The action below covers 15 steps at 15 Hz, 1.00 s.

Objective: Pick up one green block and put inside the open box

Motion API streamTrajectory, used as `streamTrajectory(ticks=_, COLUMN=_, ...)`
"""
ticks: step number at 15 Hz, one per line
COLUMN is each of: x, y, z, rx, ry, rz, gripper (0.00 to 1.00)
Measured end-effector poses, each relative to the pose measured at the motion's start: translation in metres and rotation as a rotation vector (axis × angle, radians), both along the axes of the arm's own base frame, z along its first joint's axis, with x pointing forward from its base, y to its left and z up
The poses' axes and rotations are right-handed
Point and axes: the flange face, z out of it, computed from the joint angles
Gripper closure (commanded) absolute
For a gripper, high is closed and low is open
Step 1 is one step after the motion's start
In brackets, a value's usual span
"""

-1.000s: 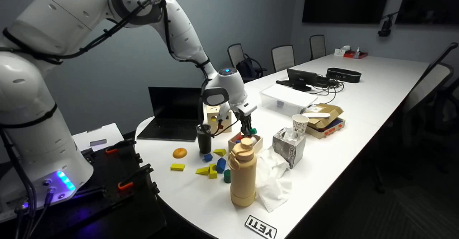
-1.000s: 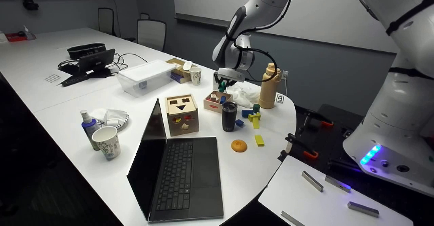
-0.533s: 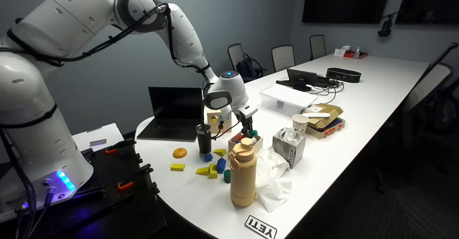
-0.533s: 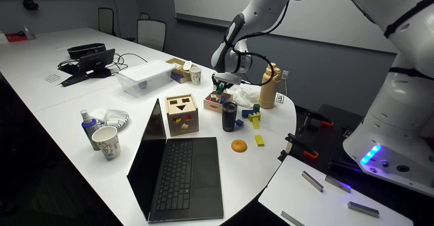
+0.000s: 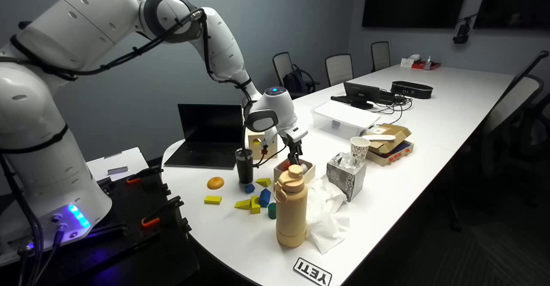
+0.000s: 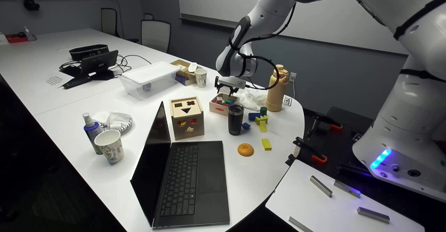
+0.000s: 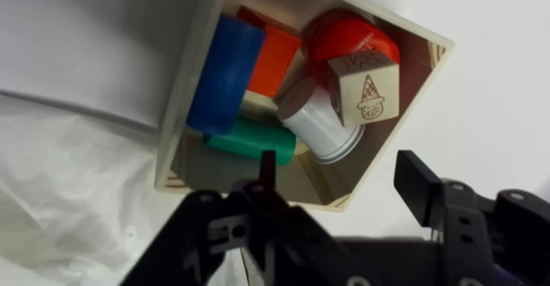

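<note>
- Hanging over the open box [image 7: 187,92], the gripper [image 7: 336,165] has its jaws spread wide apart; in the wrist view one fingertip shows against the box's inside, the other past its rim.
- The green block [image 7: 251,140], a cylinder, lies on its side within the open box, below the jaws rather than between them; the nearer fingertip covers a bit of its edge in the wrist view (whether the two touch, I cannot tell).
- A blue cylinder [image 7: 225,75] lies along one wall of the open box and hides one end of the green block.
- An orange-red block [image 7: 275,62], a red round piece [image 7: 350,34], a white piece [image 7: 322,120] and a pale block [image 7: 371,95] with an ice-cream drawing share the open box.
- A second green block [image 6: 263,111] stands outside the open box, beside a blue block [image 6: 254,116].
- A black tumbler [image 6: 236,120] stands near the open box; a tan bottle [image 5: 292,208] partly hides the box in an exterior view.
- Crumpled tissue [image 5: 331,217] lies just beside the open box.
</note>
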Motion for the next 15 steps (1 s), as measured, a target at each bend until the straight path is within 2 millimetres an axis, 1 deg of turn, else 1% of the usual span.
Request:
streamTrajectory(ticks=2, x=0.004, y=0.004, z=0.009, rx=0.005, ry=-0.014, rz=0.004, gripper=0.0)
streamTrajectory(ticks=3, x=0.007, y=0.007, z=0.017, rx=0.011, ry=-0.024, rz=0.008, gripper=0.0)
streamTrajectory(ticks=5, x=0.011, y=0.015, z=0.042, rx=0.027, ry=-0.047, rz=0.015, gripper=0.0)
streamTrajectory(ticks=7, x=0.009, y=0.023, z=0.074, rx=0.045, ry=-0.066, rz=0.012, gripper=0.0)
streamTrajectory(ticks=9, x=0.0, y=0.027, z=0.106, rx=0.057, ry=-0.082, rz=0.002, gripper=0.0)
streamTrajectory(ticks=11, x=-0.014, y=0.029, z=0.136, rx=0.078, ry=-0.078, rz=-0.015, gripper=0.0)
streamTrajectory(ticks=13, x=-0.029, y=0.031, z=0.158, rx=0.105, ry=-0.06, rz=-0.03, gripper=0.0)
streamTrajectory(ticks=15, x=-0.043, y=0.035, z=0.175, rx=0.133, ry=-0.04, rz=-0.039, gripper=0.0)
